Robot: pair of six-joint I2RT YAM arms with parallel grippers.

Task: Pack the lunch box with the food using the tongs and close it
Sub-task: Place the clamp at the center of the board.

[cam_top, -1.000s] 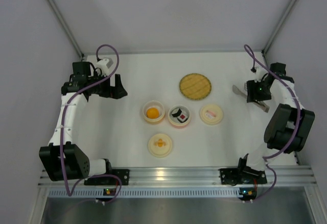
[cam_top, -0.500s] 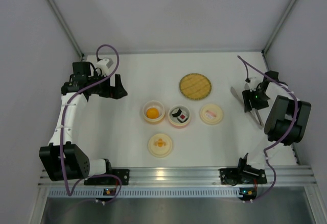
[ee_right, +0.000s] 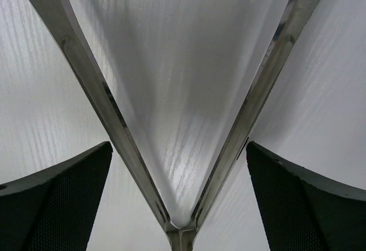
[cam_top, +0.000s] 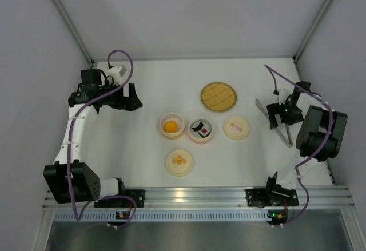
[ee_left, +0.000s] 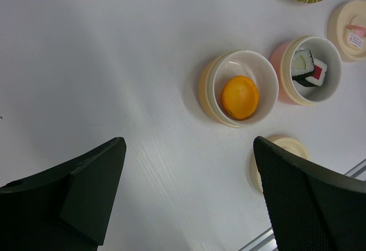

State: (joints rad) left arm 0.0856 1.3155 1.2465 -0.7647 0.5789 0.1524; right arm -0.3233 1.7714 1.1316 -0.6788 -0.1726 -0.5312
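Note:
The silver tongs (ee_right: 257, 102) point their V joint toward my right wrist camera, arms spread wide. My right gripper (ee_right: 178, 148) is open and straddles them, with no clear gap between either finger and the metal. From above, the tongs (cam_top: 284, 136) lie at the right side of the table under that gripper (cam_top: 278, 115). The orange ball (ee_left: 240, 96) sits in a yellow lunch box bowl (ee_left: 209, 85). A dark-wrapped sushi piece (ee_left: 309, 68) sits in the pink bowl (ee_left: 283, 62). My left gripper (ee_left: 189, 148) hangs open and empty above the table, left of the bowls.
A woven round lid (cam_top: 218, 96) lies behind the bowls. A cream lid with a pink mark (cam_top: 236, 128) lies right of them, and another cream lid with an orange mark (cam_top: 179, 162) lies in front. Walls enclose the table on three sides.
My right gripper has opened wide, so its fingers no longer press the tongs. It has also turned and shifted slightly left and nearer. The left arm has not moved.

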